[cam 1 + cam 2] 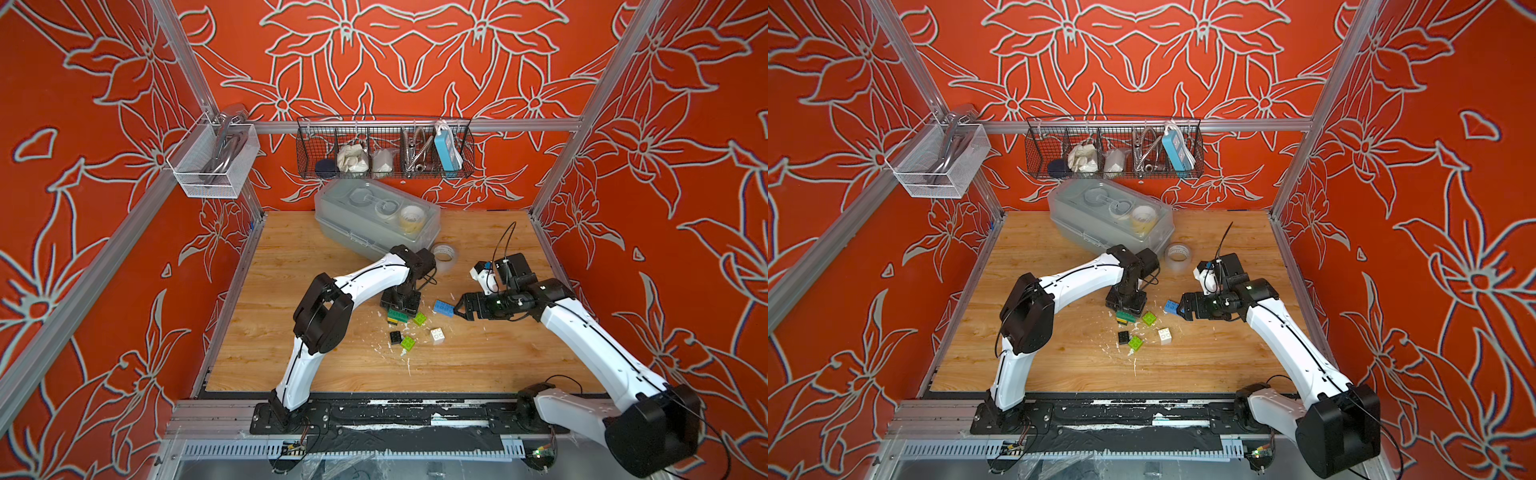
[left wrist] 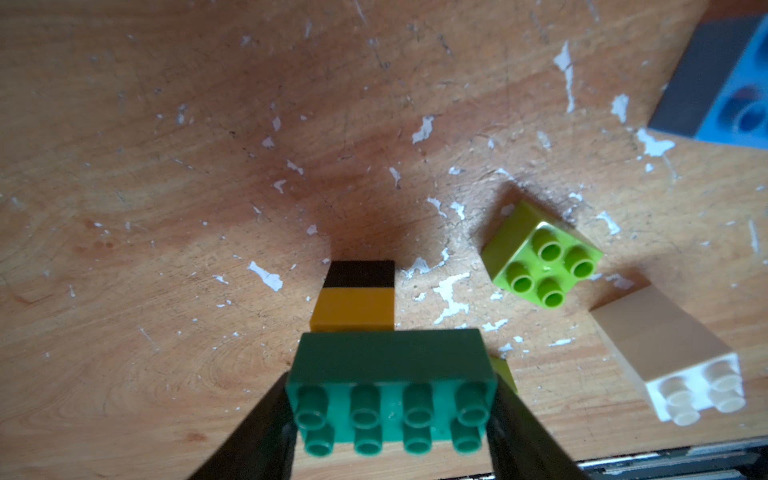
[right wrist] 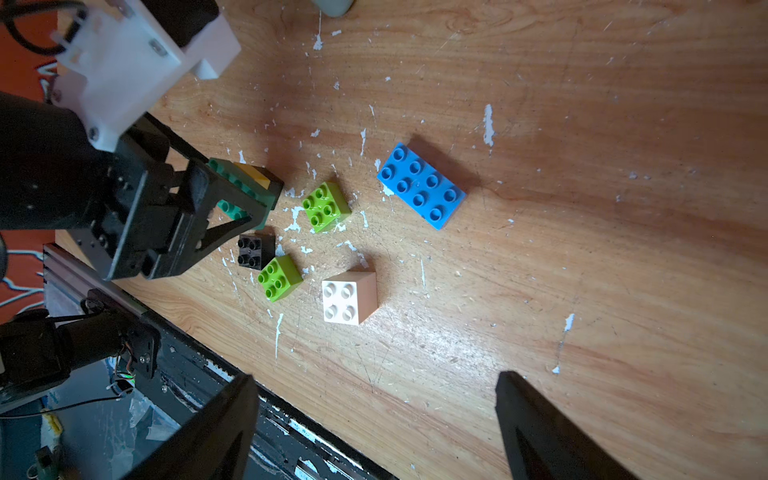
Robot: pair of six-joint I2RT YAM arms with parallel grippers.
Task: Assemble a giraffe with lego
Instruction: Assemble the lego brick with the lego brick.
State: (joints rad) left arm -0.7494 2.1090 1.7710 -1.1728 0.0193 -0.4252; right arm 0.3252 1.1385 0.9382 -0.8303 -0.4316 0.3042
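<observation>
The left claw [image 2: 390, 415] is about half open. It pinches the long dark green brick [image 2: 388, 365] by its two short ends. Under one end of that brick sits a yellow cube [image 2: 353, 309], and under that a black cube [image 2: 359, 274]. This little stack is the start of the giraffe [image 1: 398, 316]. It seems to stand on the table [image 1: 291, 353], near the middle.

The right claw [image 3: 376, 376] is wide open and holds nothing. The long blue brick [image 3: 422, 185] lies flat in front of its tips, bumps up. Its long side runs on a slant across the way the claw points, so I think the claw must turn a bit to pinch it. The right arm is about as near to it as the left arm.

Loose on the table there are two lime cubes [image 3: 326, 205] [image 3: 279, 276], one loose black cube [image 3: 255, 251], one white cube [image 3: 349, 297] and that one blue brick. The stack has one green brick, one yellow cube and one black cube.
</observation>
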